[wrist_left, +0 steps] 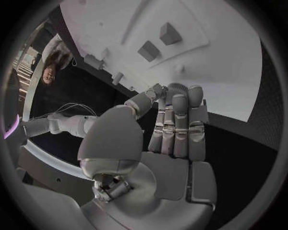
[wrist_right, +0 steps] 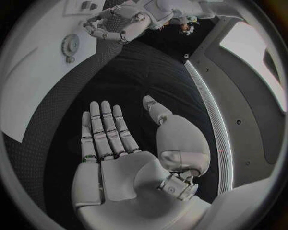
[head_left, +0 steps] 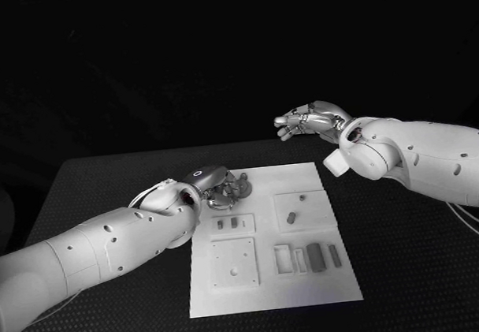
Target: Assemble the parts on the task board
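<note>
My left hand [head_left: 221,185] hovers over the far left corner of the task board [head_left: 320,285], and I judge the step in hand to be picking up a first part there. To do it well I should come down slowly, square to the board, and close only once a piece sits cleanly between thumb and fingers, so I do not knock its neighbours. In the head view my left fingers curl downward close to the board; in the left wrist view they lie side by side, curled toward the thumb, thumb bent across, and I see nothing in them, though I cannot tell whether the tips touch the board. My right hand [head_left: 309,120] hangs raised beyond the board's far right corner, well apart from it; its palm lies flat, fingers straight and slightly apart, empty. The small parts [head_left: 234,223] lie in recesses toward the board's middle, just nearer me than my left hand
</note>
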Available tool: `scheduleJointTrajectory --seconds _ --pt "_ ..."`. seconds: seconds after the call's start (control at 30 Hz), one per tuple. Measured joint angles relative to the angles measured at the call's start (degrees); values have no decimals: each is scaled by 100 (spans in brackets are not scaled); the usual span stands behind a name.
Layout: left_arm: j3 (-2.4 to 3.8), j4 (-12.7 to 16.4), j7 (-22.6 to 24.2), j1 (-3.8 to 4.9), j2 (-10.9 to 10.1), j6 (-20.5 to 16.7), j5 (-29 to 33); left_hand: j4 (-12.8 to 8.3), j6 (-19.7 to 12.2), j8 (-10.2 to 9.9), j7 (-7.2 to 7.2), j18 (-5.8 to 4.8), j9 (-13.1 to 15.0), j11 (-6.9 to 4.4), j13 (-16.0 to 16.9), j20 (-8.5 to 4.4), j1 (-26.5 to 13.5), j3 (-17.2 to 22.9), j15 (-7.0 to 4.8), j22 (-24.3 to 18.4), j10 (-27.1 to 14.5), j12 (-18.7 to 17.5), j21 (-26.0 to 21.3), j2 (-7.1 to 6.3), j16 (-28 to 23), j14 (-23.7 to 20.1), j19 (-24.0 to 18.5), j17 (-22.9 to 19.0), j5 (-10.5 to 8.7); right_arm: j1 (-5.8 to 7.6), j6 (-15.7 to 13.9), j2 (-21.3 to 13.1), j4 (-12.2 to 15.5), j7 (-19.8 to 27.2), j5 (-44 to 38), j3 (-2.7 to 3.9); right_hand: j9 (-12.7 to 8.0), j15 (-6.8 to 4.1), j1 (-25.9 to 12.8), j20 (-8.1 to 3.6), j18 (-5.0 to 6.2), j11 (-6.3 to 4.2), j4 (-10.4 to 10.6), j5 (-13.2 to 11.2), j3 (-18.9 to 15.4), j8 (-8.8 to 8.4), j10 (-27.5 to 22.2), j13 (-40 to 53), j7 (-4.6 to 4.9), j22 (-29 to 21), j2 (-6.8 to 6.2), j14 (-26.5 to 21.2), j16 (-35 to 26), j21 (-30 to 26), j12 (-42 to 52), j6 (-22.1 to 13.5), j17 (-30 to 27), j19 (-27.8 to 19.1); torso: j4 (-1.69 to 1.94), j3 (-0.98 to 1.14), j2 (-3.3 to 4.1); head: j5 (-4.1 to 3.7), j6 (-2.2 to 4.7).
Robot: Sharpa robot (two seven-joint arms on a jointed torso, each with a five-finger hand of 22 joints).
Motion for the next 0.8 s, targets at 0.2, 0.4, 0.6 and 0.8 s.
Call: scheduleJointTrajectory --seconds 0.2,0.4,0.6,0.8 --pt "30 75 54 7 -143 170 127 0 -1 -2 0 1 1 0 -2 -11 1 -1 -24 0 0 -1 35 0 44 42 50 50 0 -4 0 -7 -5 1 0 0 0 0 0 0 0 0 0 0 0 0 0 0 0 0 0 0 0 0 0 0 0 0 0 -1 0 6 -8" --pt "28 38 63 8 -211 333 122 -4 -3 -13 -1 0 5 -1 0 -21 2 -5 -31 -1 -1 -17 43 -1 44 54 62 51 0 -13 1 -8 -7 1 0 0 0 0 0 0 0 0 0 0 0 0 0 1 0 -1 0 0 0 0 0 0 0 0 0 -1 0 7 -10" --pt "26 10 64 8 -233 434 72 -7 -4 -24 -1 0 8 -1 4 -20 2 -9 -30 4 -1 -22 43 -2 44 54 62 51 -1 -16 1 -12 -7 1 0 0 0 0 0 0 0 0 0 0 0 0 0 1 0 4 0 0 0 0 0 0 -1 0 0 -1 1 7 -15" --pt "24 -58 63 8 -148 497 -15 -7 -6 -36 -2 0 8 -21 4 -19 -10 -9 -29 3 18 -23 44 9 44 55 62 61 -18 -18 1 -9 -7 2 0 0 0 0 0 0 0 0 0 0 0 0 0 -4 0 4 0 0 0 0 0 0 3 0 -3 -1 4 12 -16"
